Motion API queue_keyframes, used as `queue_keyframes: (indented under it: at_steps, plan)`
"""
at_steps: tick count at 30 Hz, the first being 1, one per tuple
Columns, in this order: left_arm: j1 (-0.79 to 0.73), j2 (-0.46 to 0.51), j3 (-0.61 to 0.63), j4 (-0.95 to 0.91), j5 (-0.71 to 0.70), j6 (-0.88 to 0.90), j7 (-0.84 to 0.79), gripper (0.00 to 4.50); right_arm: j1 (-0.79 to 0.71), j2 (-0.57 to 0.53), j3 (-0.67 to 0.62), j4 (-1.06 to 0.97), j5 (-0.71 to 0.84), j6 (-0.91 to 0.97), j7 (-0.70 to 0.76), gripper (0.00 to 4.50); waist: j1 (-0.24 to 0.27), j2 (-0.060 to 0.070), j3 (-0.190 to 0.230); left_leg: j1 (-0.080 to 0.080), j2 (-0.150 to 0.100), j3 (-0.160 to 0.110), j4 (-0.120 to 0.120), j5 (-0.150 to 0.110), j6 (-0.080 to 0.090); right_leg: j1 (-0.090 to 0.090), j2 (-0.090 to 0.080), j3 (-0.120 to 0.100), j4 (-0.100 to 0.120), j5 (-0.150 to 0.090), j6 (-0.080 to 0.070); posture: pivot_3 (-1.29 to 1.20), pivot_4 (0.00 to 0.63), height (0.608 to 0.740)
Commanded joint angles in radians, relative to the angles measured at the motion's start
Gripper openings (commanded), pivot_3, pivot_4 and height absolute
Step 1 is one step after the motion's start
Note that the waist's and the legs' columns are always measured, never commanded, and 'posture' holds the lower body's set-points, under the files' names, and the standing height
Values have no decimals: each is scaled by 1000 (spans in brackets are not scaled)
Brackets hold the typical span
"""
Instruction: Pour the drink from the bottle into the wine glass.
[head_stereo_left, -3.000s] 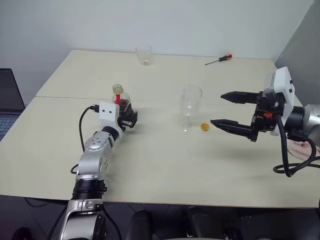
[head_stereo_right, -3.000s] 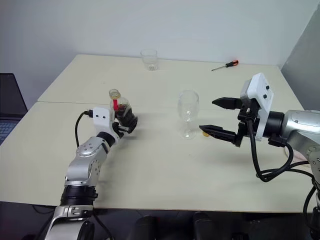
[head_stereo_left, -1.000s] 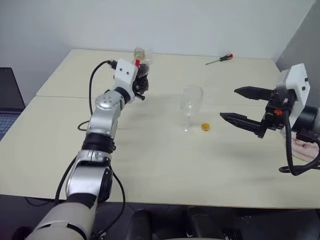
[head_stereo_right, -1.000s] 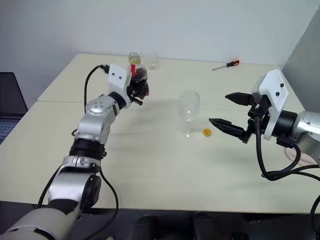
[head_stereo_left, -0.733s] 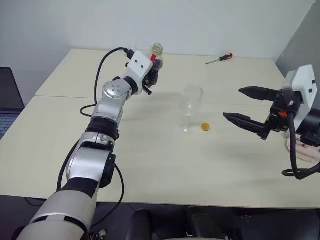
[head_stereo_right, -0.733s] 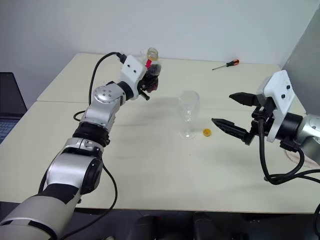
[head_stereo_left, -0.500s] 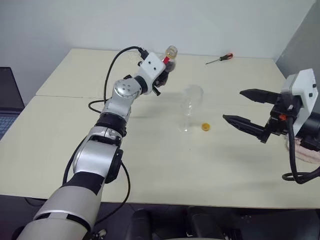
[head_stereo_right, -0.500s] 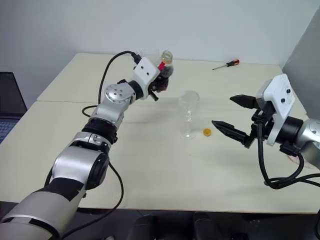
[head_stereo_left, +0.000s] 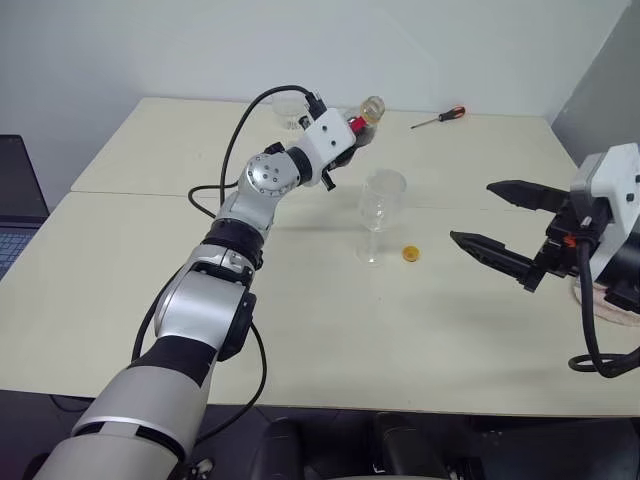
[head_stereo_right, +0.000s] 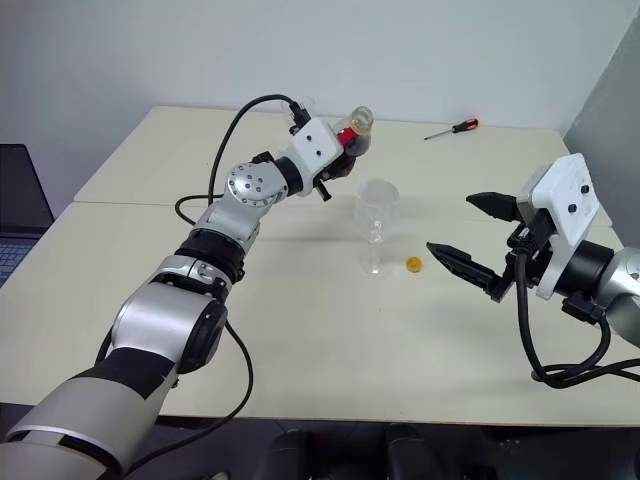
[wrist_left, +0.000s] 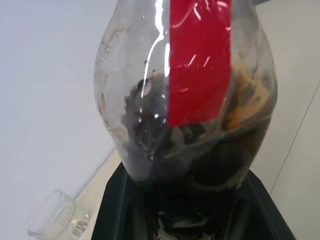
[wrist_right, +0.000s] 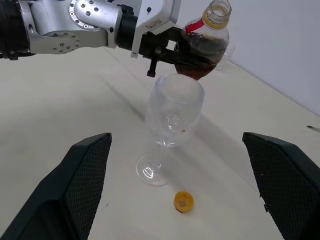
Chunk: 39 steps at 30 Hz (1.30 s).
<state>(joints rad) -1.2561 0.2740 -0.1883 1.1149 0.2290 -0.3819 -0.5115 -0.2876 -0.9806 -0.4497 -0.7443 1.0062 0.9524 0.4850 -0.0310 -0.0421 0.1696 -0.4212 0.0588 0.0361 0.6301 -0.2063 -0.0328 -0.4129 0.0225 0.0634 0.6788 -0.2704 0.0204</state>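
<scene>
Two hands are mine here. Nearest, my right hand (head_stereo_right: 462, 234) hangs over the worktop (head_stereo_right: 300, 330) with its fingers spread wide, gripping nothing. Just beyond its fingertips a small yellow-orange cap (wrist_right: 183, 201) lies on the worktop, close beside the foot of the wine glass (head_stereo_right: 377, 225). That glass stands upright, its bowl clear with no liquid I can see in it. Farther out, my left hand (head_stereo_left: 343, 152) is clamped on the bottle (wrist_right: 204, 44), lifted off the worktop behind and above the glass's rim, tilted and uncapped. Dark brown drink (wrist_left: 200, 150) sits in its belly. Beyond that hand stands a short clear tumbler (head_stereo_left: 287, 108).
</scene>
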Motion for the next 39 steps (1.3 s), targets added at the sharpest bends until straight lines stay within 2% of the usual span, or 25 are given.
queue_keyframes:
  at_steps: [1, 39]
  plan:
    - [-38, 17, -12, -17, 29, -67, 27, 1001, -4, -20, -33, -28, 24, -2, -25, 4500, 0, 0, 0, 0, 0, 0, 0, 0, 0, 0, 0, 0, 0, 0, 0, 0, 150, 740]
    - [24, 104, -95, -65, 205, -295, 209, 1001, -15, -32, 27, -17, 47, -22, -56, 4500, 1, 0, 0, 0, 0, 0, 1, 0, 0, 0, 0, 1, 1, 0, 0, 0, 150, 740]
